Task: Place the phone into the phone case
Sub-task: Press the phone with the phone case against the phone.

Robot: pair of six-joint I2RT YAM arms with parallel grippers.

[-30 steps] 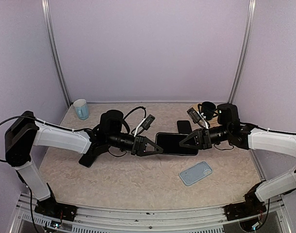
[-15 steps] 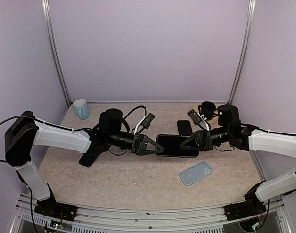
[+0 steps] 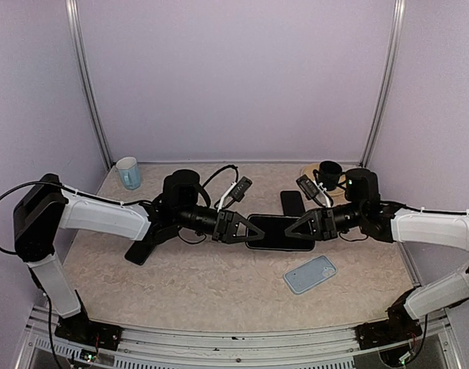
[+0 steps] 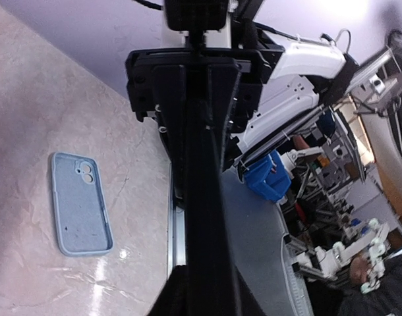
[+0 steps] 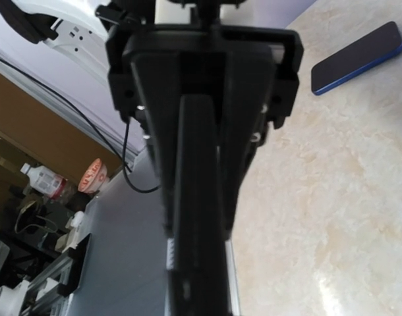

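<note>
Top external view: the black phone point(image 3: 277, 233) is held up over the table point(image 3: 204, 284) (lying level) between both arms. Jaws of the right gripper point(image 3: 297, 227) are pinched on one end. Jaws of the left gripper point(image 3: 247, 229) sit around the other end, but I cannot tell if they squeeze it. The blue phone case point(image 3: 310, 274) lies nearby on the table.

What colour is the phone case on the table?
Light blue phone case; clearest in the left wrist view.
</note>
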